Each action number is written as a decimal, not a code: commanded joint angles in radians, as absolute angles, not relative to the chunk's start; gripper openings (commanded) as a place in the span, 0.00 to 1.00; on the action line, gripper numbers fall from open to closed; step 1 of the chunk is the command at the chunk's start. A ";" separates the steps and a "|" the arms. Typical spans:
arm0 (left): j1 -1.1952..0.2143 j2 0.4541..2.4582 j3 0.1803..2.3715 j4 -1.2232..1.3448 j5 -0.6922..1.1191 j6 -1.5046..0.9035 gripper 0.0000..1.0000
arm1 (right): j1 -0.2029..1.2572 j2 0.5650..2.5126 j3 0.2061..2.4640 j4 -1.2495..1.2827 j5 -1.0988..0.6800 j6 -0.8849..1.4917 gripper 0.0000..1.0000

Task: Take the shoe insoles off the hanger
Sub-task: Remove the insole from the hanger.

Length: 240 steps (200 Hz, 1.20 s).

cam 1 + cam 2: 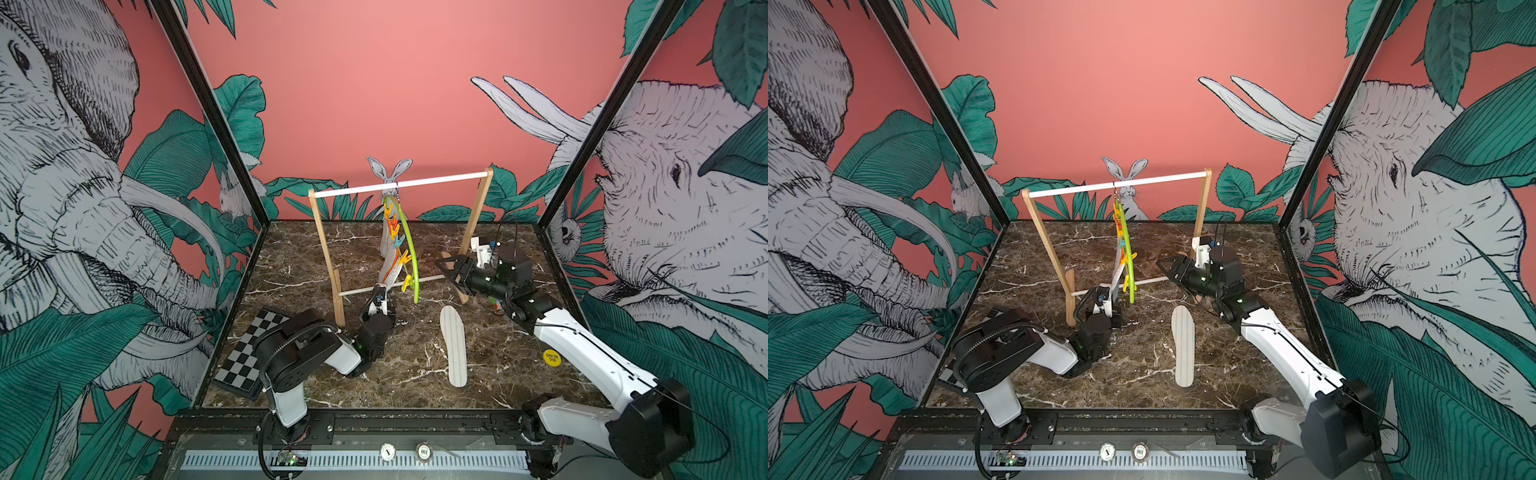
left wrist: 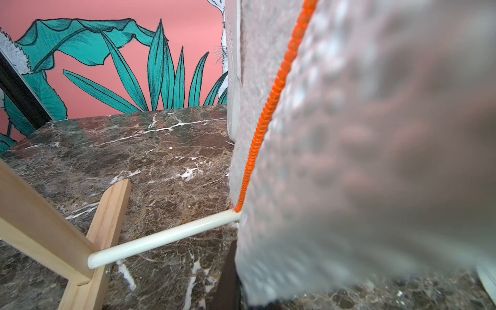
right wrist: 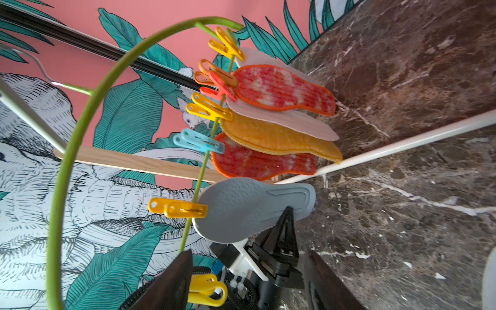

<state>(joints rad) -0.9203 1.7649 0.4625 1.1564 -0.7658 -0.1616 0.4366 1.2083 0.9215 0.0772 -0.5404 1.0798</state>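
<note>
Left fingers point(image 3: 285, 233) clamped on the lower end of the grey-blue insole point(image 3: 241, 209). It is pegged, with other insoles point(image 3: 281, 88), to the lime-green hanger point(image 1: 410, 245) at mid-table point(image 1: 291, 257). To the right and nearer, a white striped insole point(image 1: 454, 349) lies flat. Right fingers point(image 3: 169, 281) apart and empty, right of the hanger.
</note>
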 commanded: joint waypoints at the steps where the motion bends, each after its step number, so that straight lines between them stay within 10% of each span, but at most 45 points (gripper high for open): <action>1: -0.924 1.727 0.454 1.146 -0.811 -0.176 0.02 | 0.454 1.234 0.968 0.157 -0.555 1.117 0.65; 86: -0.920 1.706 0.460 1.103 -0.872 -0.181 0.00 | 0.524 1.344 1.089 0.196 -0.534 1.147 0.76; 240: -0.903 1.696 0.480 1.089 -0.871 -0.173 0.00 | 0.583 1.452 1.209 0.134 -0.488 1.108 0.57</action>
